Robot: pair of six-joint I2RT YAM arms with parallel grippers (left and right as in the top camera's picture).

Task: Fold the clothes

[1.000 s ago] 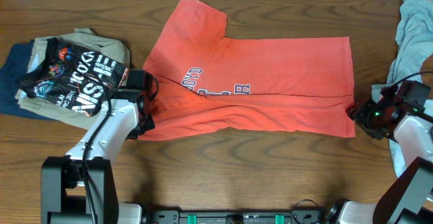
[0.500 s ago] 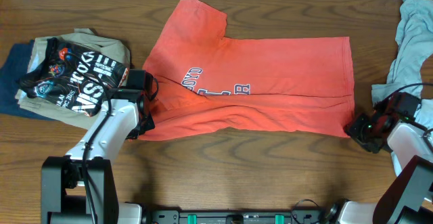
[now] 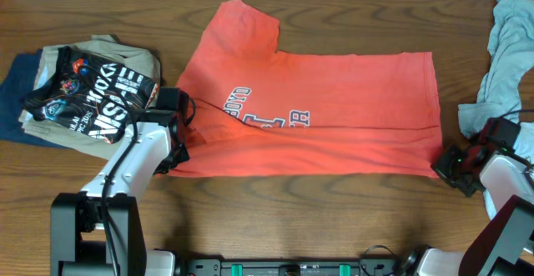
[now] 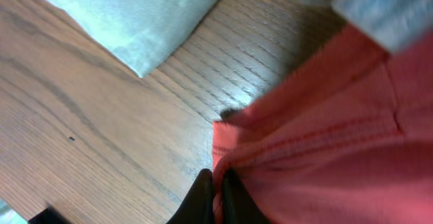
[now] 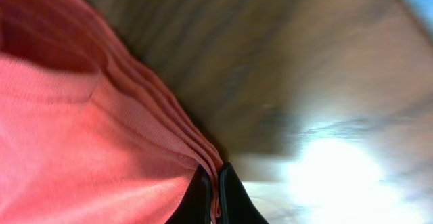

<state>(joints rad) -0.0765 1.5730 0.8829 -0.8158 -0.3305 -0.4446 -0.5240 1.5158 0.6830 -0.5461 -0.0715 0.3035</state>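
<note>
The clothes, a red-orange T-shirt [image 3: 334, 101] with navy-and-white lettering, lie spread across the middle of the table, one sleeve pointing to the far edge. My left gripper [image 3: 177, 161] is shut on the shirt's near-left corner; in the left wrist view the black fingertips [image 4: 201, 197] pinch the red hem [image 4: 304, 156]. At the shirt's near-right corner my right gripper [image 3: 440, 164] is shut on the fabric. The right wrist view shows several bunched red layers [image 5: 101, 129] clamped between the right gripper's [image 5: 215, 193] jaws.
A pile of garments sits at the left: a black shirt with white print [image 3: 92, 92] on tan [image 3: 125, 49] and navy [image 3: 18, 101] pieces. A light grey-blue garment [image 3: 505, 51] lies at the right edge. A pale cloth corner [image 4: 135, 21] shows in the left wrist view.
My right gripper moved nearer, closed on the shirt's near-right corner and drew it toward the front. The near edge now lies straight and flatter. The left gripper has held its grip in place.
</note>
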